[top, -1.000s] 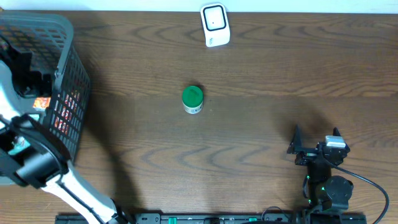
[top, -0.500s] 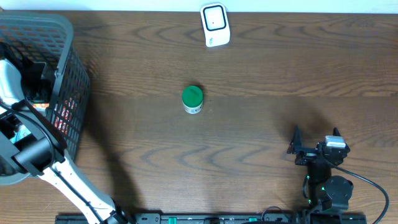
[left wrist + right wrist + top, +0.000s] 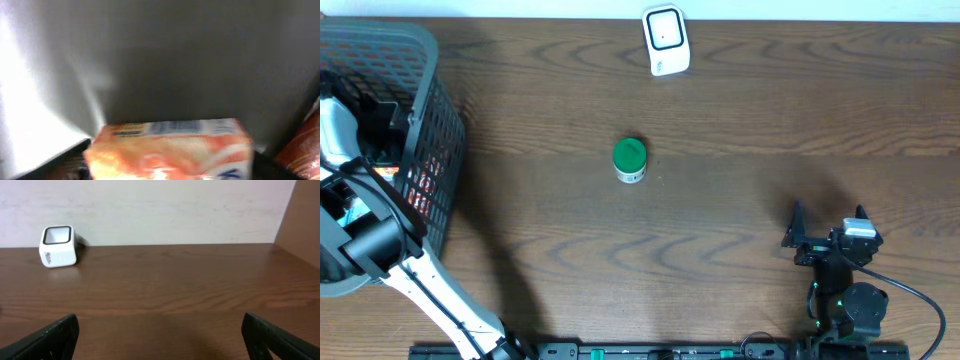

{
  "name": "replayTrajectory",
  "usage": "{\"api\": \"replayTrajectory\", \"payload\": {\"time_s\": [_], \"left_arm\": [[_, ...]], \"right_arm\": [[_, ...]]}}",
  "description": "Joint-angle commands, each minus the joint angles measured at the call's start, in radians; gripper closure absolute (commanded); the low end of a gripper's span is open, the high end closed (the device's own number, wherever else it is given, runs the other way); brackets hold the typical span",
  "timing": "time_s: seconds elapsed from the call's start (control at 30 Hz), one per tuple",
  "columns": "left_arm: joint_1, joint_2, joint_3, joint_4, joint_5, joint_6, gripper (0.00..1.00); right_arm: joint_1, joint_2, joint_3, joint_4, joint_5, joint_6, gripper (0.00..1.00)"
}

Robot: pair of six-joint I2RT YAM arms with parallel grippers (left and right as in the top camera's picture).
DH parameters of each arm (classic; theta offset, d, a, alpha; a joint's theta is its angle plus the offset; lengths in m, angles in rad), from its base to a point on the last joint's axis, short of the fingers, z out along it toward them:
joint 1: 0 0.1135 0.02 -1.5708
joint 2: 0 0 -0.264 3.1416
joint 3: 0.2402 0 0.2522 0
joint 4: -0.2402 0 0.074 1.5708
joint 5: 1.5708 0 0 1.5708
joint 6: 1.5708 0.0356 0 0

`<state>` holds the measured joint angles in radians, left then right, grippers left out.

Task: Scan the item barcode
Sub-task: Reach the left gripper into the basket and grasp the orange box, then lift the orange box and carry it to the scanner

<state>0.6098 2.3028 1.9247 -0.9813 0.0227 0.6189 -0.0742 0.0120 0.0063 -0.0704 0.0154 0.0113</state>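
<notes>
The orange box (image 3: 167, 147) lay in the basket (image 3: 425, 60) at the overhead's left edge. It was probably light, stiff and crushable, best pinched across its narrow faces. The left gripper (image 3: 378, 150) stood mostly open; the right gripper (image 3: 159, 325) gaped wide.

Far left of the small round jar with a green lid (image 3: 629, 158), the left arm (image 3: 430, 295) is a long white tube with fat black joints and a thin black cable on it. Down to the right of the jar, the right arm (image 3: 850, 305) is black, with tiny green lights, a little silver block on top, a curling black cable and two flat black fingers (image 3: 50, 337).
</notes>
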Motion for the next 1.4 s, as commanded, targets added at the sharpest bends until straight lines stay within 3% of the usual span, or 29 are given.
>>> {"api": "replayTrajectory", "payload": {"time_s": [0.0,0.43,0.8,0.93,1.1,1.37], "left_arm": [[0.002,0.037,-0.006,0.0,-0.007,-0.024,0.34],[0.002,-0.053,0.003,-0.026,-0.019,-0.126,0.4],[-0.012,-0.412,0.003,-0.048,0.001,-0.266,0.4],[-0.055,-0.567,0.003,-0.078,0.136,-0.294,0.4],[-0.179,-0.705,0.003,-0.079,0.292,-0.355,0.4],[-0.529,-0.731,0.003,-0.119,0.306,-0.41,0.4]], "right_arm": [[0.004,-0.006,-0.001,-0.004,0.002,0.003,0.01],[0.004,-0.006,-0.001,-0.004,0.002,0.003,0.01],[0.004,-0.006,-0.001,-0.004,0.002,0.003,0.01],[0.004,-0.006,-0.001,-0.004,0.002,0.003,0.01],[0.004,-0.006,-0.001,-0.004,0.002,0.003,0.01],[0.004,-0.006,-0.001,-0.004,0.002,0.003,0.01]]}}
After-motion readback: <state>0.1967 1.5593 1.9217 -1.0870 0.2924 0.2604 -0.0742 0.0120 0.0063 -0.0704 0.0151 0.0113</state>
